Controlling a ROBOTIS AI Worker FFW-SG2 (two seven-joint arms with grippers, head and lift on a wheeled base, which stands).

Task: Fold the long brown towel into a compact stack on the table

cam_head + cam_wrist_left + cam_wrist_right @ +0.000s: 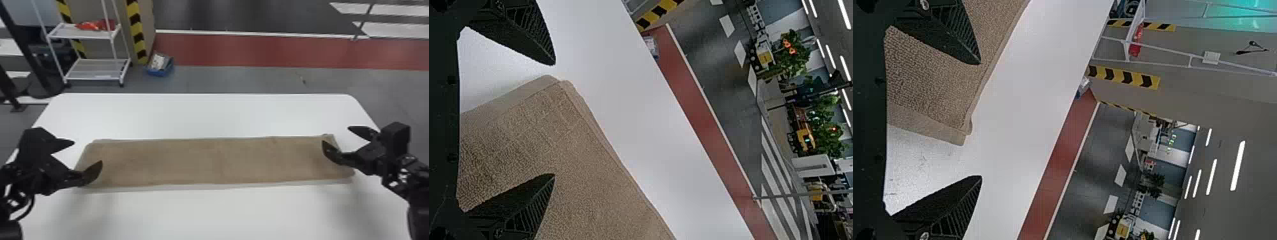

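Observation:
The brown towel (220, 162) lies flat as a long strip across the white table, side to side. At its left end my left gripper (87, 156) stands open, one finger over the towel and the other off its edge. My right gripper (336, 138) is open at the right end, with one finger above the towel. In the left wrist view the towel's corner (549, 105) lies between the spread fingers of my left gripper (554, 120). In the right wrist view the towel's end (933, 95) reaches partway into the gap of my right gripper (980, 120).
The white table (204, 115) extends behind and in front of the towel. Beyond it on the floor stand a white wheeled shelf (92, 76) and a blue bin (159, 71), at the far left and back.

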